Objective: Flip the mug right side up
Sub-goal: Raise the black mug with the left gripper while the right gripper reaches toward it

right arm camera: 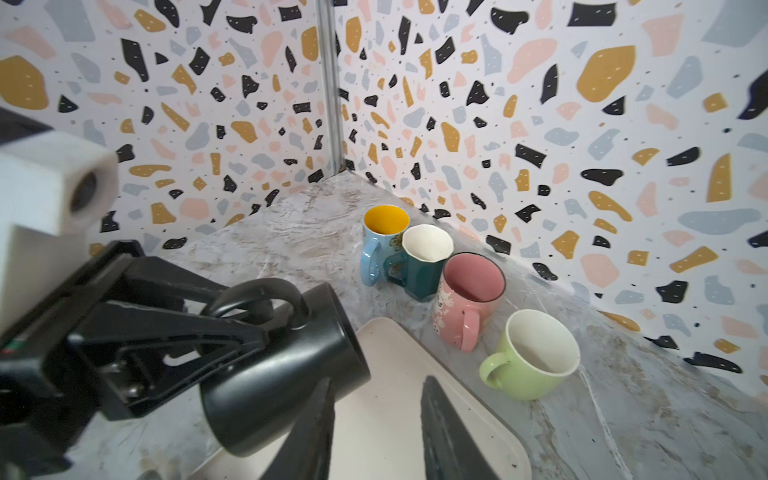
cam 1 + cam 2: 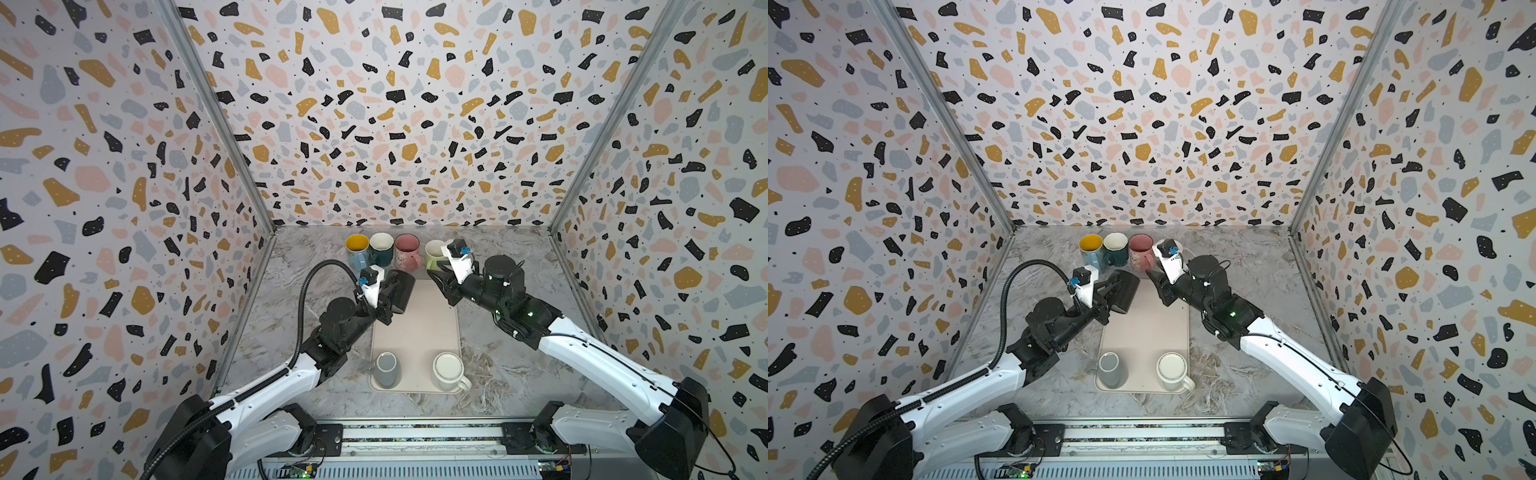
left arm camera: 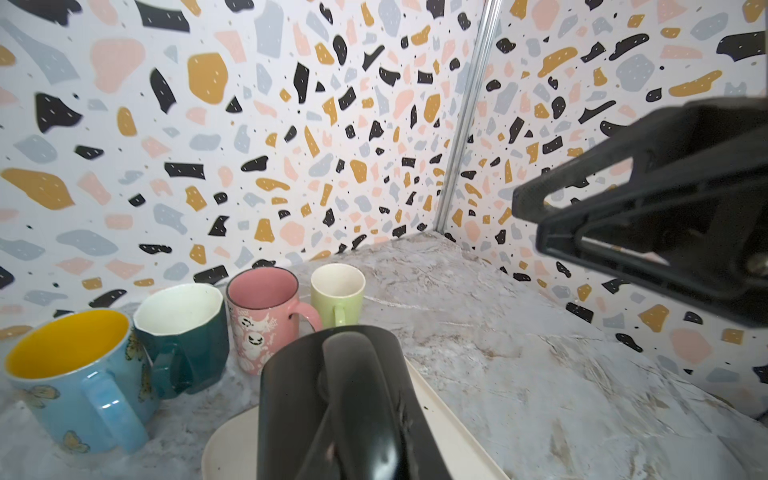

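While left fingers (image 1: pixel 199 328) clamp black mug (image 1: pixel 282 374), right fingers (image 1: pixel 444 440) gape empty, seven mugs, one tray (image 2: pixel 415 332), green mug (image 2: pixel 432 248) part-hidden.

The marbled tabletop (image 2: pixel 511 374) bears a beige tray (image 2: pixel 415 332) and, behind it, four upright mugs (image 2: pixel 403 253) in a row.

Scanning for anything to read: no clear word, brand or number anywhere. Closest thing is the pink mug (image 3: pixel 266 332), with white ghost faces printed on its side and a scrap of small lettering above them, too blurred to make out.
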Controlling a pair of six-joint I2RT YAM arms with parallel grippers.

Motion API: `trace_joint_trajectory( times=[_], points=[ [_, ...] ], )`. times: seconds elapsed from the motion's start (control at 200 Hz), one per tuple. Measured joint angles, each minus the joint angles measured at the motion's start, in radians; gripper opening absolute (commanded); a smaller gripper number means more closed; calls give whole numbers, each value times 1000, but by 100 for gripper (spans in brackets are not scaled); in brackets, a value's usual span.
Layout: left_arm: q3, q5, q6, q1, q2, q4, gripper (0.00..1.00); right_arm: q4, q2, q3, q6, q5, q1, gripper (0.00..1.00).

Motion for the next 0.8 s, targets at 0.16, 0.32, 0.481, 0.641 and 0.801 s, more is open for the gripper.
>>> trace_joint_trajectory(
  times=[0.16,0.32,0.481,0.641,0.801],
  points=[
    [-61,-46,70,-24,11,150,0,-133,91,185,47,-184,-59,34],
    [-71,-102,155,-58,47,276,0,-261,173,304,94,-360,-112,31],
    [-93,-177,279,-116,87,421,0,-392,255,418,136,-527,-149,30],
    [-119,-280,431,-188,166,575,0,-476,283,470,174,-640,-170,31],
    [-121,-404,595,-254,290,711,0,-542,289,506,201,-716,-180,30]
  ],
)
